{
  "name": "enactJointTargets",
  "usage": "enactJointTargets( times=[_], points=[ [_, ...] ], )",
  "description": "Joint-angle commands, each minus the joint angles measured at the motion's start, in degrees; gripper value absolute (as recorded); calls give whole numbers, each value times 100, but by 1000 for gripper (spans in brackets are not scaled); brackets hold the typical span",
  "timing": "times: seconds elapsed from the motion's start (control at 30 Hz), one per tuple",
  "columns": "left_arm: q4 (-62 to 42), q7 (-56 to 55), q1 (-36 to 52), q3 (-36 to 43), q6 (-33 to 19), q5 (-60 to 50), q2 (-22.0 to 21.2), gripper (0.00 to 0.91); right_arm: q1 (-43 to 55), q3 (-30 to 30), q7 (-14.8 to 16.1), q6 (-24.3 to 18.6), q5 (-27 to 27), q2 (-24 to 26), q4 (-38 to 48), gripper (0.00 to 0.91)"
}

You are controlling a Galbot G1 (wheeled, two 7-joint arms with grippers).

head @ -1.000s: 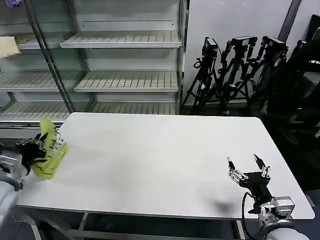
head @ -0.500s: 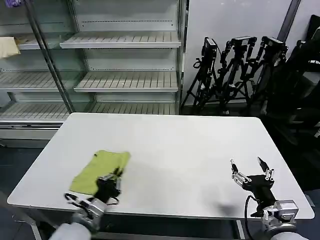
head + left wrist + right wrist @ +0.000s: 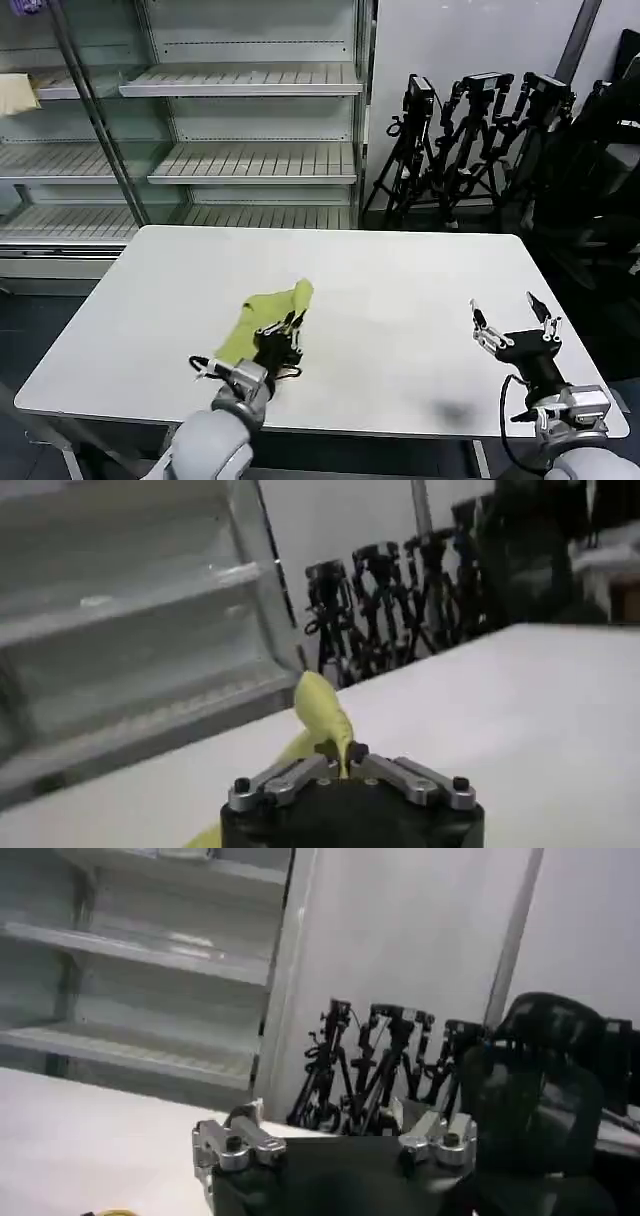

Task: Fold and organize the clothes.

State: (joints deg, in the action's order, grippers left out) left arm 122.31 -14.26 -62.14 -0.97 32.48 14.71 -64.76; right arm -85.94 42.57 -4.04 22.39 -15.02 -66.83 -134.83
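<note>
The clothes are one lime yellow-green T-shirt (image 3: 258, 313), bunched up on the white table (image 3: 380, 280) left of the middle, near the front. One pointed end rises off the table. My left gripper (image 3: 287, 333) is shut on the cloth at its near edge. In the left wrist view the fingertips (image 3: 357, 752) pinch a thin fold of the T-shirt (image 3: 320, 705), which stands up above them. My right gripper (image 3: 513, 324) hovers open near the table's front right corner with nothing between its fingers. Its spread jaws frame the black tripods in its own wrist view.
Empty white shelves (image 3: 250, 160) with a glass door stand behind the table. A beige folded cloth (image 3: 16, 92) lies on a shelf at far left. Black tripods (image 3: 470, 130) and a dark chair (image 3: 600, 170) stand at the back right.
My left gripper has carried the T-shirt from the table's left edge along the front toward the middle. The cloth went from flat to bunched. My right gripper drifted slightly right.
</note>
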Motion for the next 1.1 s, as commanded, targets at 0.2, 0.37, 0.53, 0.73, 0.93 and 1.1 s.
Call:
enactJointTargets(
  times=[0.2, 0.37, 0.53, 0.73, 0.93, 1.1],
  points=[
    [-395, -1052, 957, 408, 60, 2547, -794, 907, 860, -161, -43, 89, -110, 178, 500, 907],
    [-212, -891, 997, 64, 54, 2686, -845, 907, 866, -207, -63, 85, -50, 169, 544, 907],
    [-374, -586, 1238, -719, -98, 2634, -384, 907, 822, -92, -43, 91, -22, 280, 535, 907],
    [-1463, 1710, 523, -2381, -1483, 115, 627, 907, 731, -38, 159, -156, 215, 195, 581, 907],
    [-1774, 1967, 236, -2948, -2055, -88, 750, 907, 1045, -433, 146, -273, 251, 128, 844, 907],
    [-1737, 1980, 92, -2956, -2341, -456, 707, 907, 1204, -799, 58, -240, 348, 5, 1007, 907]
  ],
)
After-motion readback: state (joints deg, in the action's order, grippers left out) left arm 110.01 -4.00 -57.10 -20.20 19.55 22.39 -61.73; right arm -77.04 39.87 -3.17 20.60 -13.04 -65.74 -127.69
